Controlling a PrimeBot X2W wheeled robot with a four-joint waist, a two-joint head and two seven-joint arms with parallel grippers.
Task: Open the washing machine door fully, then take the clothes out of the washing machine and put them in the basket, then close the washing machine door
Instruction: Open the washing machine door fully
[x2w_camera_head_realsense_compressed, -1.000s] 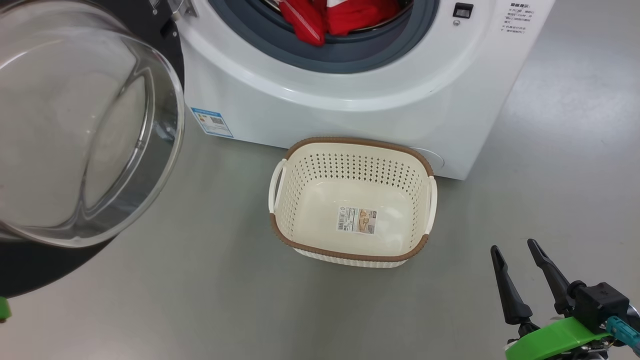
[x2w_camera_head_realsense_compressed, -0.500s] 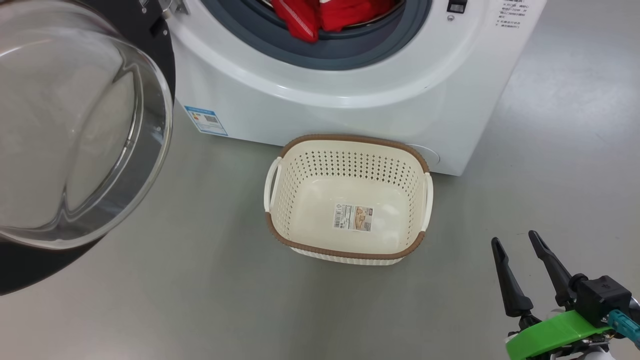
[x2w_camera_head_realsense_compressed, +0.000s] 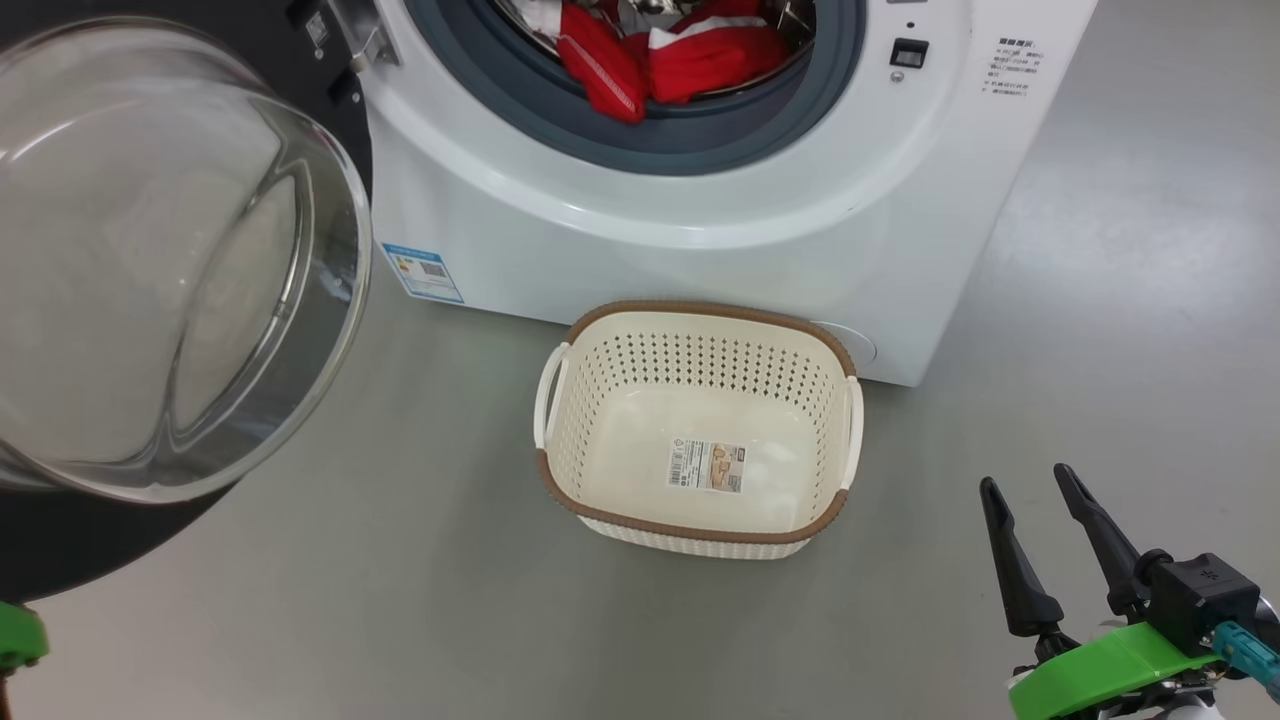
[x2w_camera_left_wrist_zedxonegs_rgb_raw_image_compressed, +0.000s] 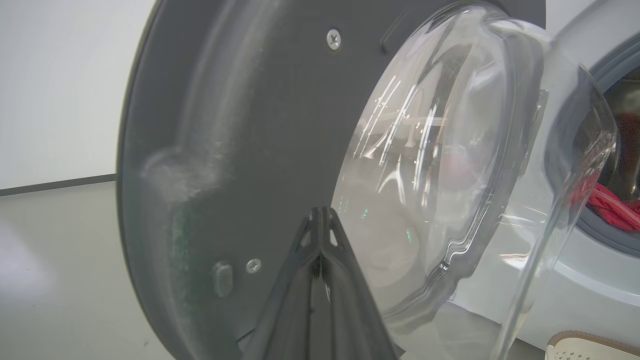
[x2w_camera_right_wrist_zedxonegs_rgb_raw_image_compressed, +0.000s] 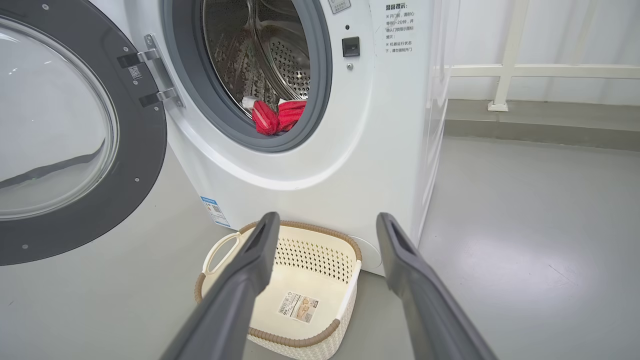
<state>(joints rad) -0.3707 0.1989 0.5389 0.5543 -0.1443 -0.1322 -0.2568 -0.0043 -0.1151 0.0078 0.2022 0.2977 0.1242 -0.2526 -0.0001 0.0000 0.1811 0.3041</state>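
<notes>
The clothes (x2w_camera_head_realsense_compressed: 680, 60) lie heaped across the lower lip of the washing machine (x2w_camera_head_realsense_compressed: 700, 240), at eleven o'clock from the right gripper (x2w_camera_head_realsense_compressed: 1025, 478). Its fingers stand apart, and the basket (x2w_camera_head_realsense_compressed: 700, 312) sits between them and the washer. The left gripper (x2w_camera_left_wrist_zedxonegs_rgb_raw_image_compressed: 320, 212), fingers together, points at the open washing machine door (x2w_camera_left_wrist_zedxonegs_rgb_raw_image_compressed: 225, 125), perhaps touching it. The drum's depth is cut off.

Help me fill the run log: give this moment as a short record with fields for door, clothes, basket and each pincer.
door: washing machine door swung wide open
clothes: red clothes in the washing machine drum mouth, one drooping onto the grey ring
basket: basket on the floor before the washing machine, holding just its paper label
left pincer: left pincer shut, tips at the door's dark inner face; contact unclear
right pincer: right pincer open, empty, right of the basket
</notes>
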